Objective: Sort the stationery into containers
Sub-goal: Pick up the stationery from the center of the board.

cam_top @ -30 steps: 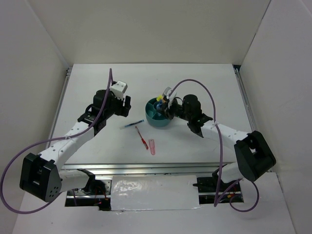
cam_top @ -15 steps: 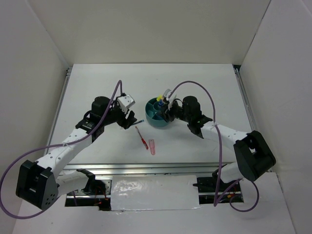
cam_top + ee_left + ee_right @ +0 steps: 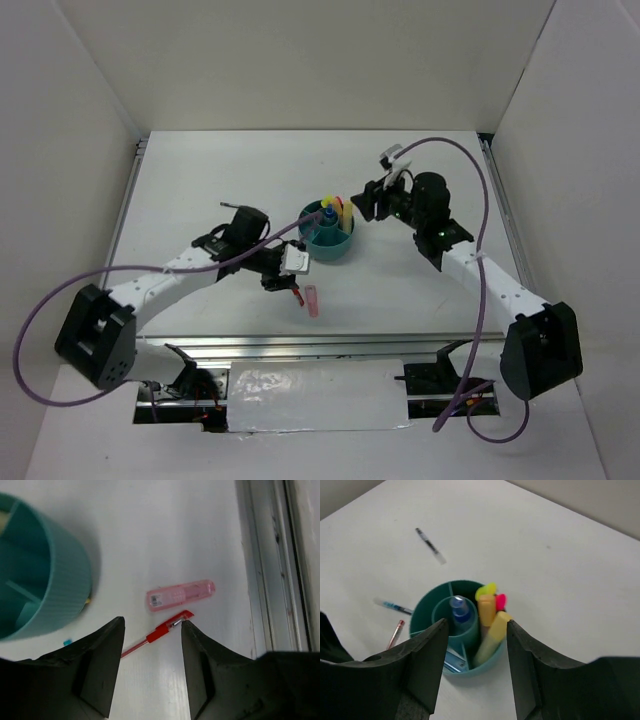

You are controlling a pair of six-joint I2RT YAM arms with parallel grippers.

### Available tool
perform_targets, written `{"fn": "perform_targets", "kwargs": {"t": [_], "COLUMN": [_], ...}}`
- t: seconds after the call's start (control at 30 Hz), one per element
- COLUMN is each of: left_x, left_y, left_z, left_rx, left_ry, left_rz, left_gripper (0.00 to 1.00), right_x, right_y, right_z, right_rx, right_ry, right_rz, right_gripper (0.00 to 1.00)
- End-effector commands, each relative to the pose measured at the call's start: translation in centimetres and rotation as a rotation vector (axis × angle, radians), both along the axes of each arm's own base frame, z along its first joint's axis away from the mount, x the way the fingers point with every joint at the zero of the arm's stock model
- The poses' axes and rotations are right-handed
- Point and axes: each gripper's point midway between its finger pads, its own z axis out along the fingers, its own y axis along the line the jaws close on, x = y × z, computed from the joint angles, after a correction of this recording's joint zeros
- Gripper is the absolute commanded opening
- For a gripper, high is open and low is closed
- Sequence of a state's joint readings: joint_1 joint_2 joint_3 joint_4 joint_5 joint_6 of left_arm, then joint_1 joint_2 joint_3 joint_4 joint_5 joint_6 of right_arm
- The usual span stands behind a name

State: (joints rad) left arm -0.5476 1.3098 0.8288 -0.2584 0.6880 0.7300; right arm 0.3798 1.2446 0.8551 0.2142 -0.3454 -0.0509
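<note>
The teal organiser bowl [image 3: 327,243] stands mid-table. In the right wrist view it [image 3: 427,611] holds a blue-capped bottle [image 3: 460,608] in the central cup, and yellow [image 3: 493,632], orange [image 3: 486,610] and pink-capped [image 3: 500,601] markers in a side compartment. A pink marker [image 3: 313,300] and a red pen [image 3: 161,631] lie on the table in front of the bowl. My left gripper [image 3: 285,282] is open and empty, low over the red pen, jaws either side of it [image 3: 152,626]. My right gripper [image 3: 368,201] is open and empty, raised behind and right of the bowl.
A blue pen [image 3: 394,606] and a dark pen [image 3: 430,545] lie on the table left of the bowl, under my left arm in the top view. A metal rail [image 3: 261,575] runs along the table's front edge, close to the pink marker [image 3: 181,595]. White walls enclose the table.
My left gripper swung from left of the bowl down to the red pen in front of it. My right gripper rose and drew back from the bowl, open.
</note>
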Motion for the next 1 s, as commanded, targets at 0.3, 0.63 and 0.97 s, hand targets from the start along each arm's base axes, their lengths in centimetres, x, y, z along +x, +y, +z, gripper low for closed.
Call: {"fn": "perform_targets", "kwargs": {"t": [0.3,0.63,0.97], "left_x": [-2.2,-2.5,-2.7], "left_y": [-1.5,-0.7,-1.6], "left_z": [-4.0,-6.7,-8.4], "left_rx": [0.293,0.423,0.426], "left_ry": [-0.152,-0.248,-0.299], "left_rz": [-0.785,-1.04,-1.096], "left_gripper": [0.61,0.53,0.59], "right_x": [5.3,5.8,5.8], "right_y": [-12.4,-16.3,-17.1], "right_z": [-2.0,-2.2,-3.1], "right_rx": [0.119,0.132,0.117], "right_ry": [0.333,0.331,0.353], "right_rz": [-0.35,-0.469,-0.499], "right_gripper": [0.55,0.55,0.56]}}
